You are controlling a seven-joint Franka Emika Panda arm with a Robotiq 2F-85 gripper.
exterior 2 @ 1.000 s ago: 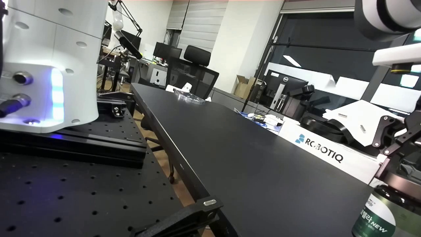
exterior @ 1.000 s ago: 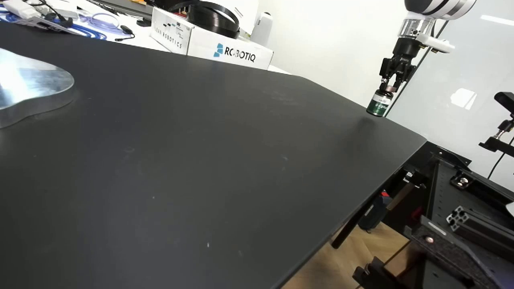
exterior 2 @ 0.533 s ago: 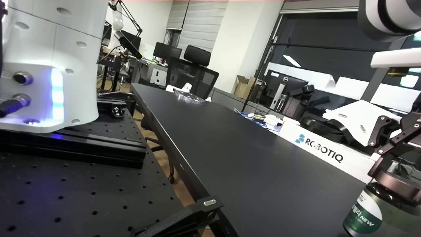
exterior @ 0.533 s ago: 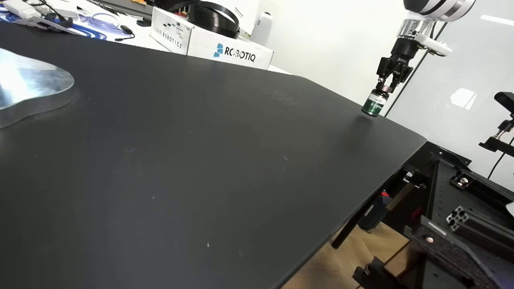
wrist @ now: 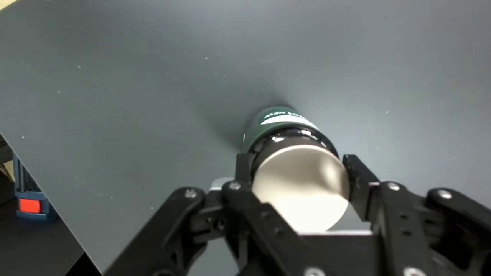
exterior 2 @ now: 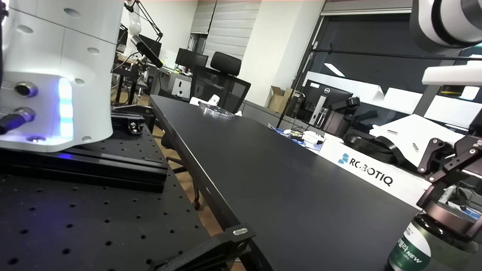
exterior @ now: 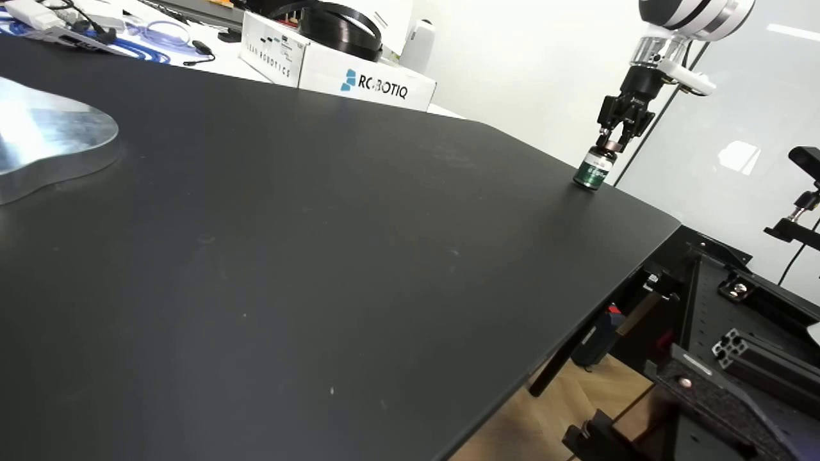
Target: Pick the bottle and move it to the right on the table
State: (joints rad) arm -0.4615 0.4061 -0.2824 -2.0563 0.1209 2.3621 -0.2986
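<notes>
Matte black tabletop (exterior: pixel 333 256) lies beneath. Robotiq gripper (wrist: pixel 298 169) pinches the green bottle (exterior: pixel 593 169) by its brown cap (wrist: pixel 300 188). Bottle is at the tabletop's far right in an exterior view, base contact undetermined; judged light, rigid, possibly breakable. Cap may slip; grip opposed sides squarely.

In an exterior view, the claw (exterior 2: pixel 450 217) grips 1 green bottle (exterior 2: pixel 429 244) by its cap (exterior 2: pixel 447 215).

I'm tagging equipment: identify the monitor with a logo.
The monitor before the dark window, in an exterior view, bears a Dell logo; the farther monitors show none legible.
</notes>
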